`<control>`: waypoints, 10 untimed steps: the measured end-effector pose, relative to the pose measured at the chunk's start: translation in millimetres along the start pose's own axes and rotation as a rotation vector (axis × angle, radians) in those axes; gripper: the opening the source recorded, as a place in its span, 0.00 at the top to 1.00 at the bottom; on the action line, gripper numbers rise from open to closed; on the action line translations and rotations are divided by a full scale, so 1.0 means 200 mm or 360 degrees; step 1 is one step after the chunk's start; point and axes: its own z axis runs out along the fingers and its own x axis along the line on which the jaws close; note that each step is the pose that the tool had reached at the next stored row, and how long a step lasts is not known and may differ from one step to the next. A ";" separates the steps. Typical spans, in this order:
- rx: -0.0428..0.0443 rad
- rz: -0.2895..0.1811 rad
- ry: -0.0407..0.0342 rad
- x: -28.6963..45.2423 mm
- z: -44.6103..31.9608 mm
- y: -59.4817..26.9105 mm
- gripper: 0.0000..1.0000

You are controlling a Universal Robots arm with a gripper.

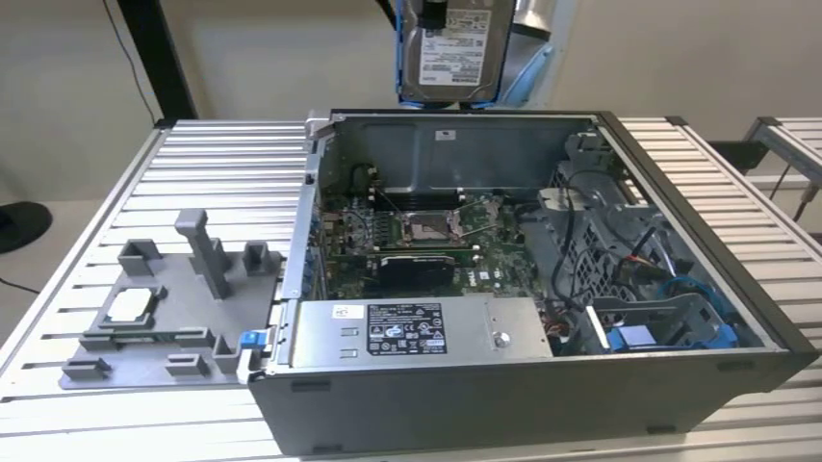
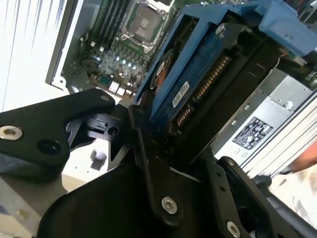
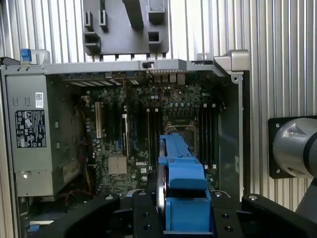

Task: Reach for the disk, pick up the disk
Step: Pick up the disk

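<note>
The disk (image 1: 448, 58), a silver hard drive with a white label in a blue bracket, hangs upright in the air above the back wall of the open computer case (image 1: 514, 404). My gripper (image 3: 181, 210) is shut on it. In the first wrist view the blue bracket (image 3: 179, 171) stands edge-on between the black fingers (image 3: 143, 213), with the motherboard far below. In the second wrist view the disk (image 2: 198, 74) shows its blue circuit side and connector, clamped between the black fingers (image 2: 148, 163).
Inside the case lie the motherboard (image 1: 424, 231), the power supply (image 1: 411, 332) and a fixed blue caddy (image 1: 668, 332) among cables. A grey fixture (image 1: 167, 308) carrying a small silver chip (image 1: 129, 306) sits at the exterior view's left on the slatted table (image 1: 218, 164).
</note>
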 end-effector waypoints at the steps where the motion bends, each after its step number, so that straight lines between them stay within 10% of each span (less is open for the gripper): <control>1: 0.0000 0.0000 0.0000 -0.002 0.001 -0.022 1.00; 10: 0.0000 0.0000 0.0000 -0.015 0.007 -0.226 1.00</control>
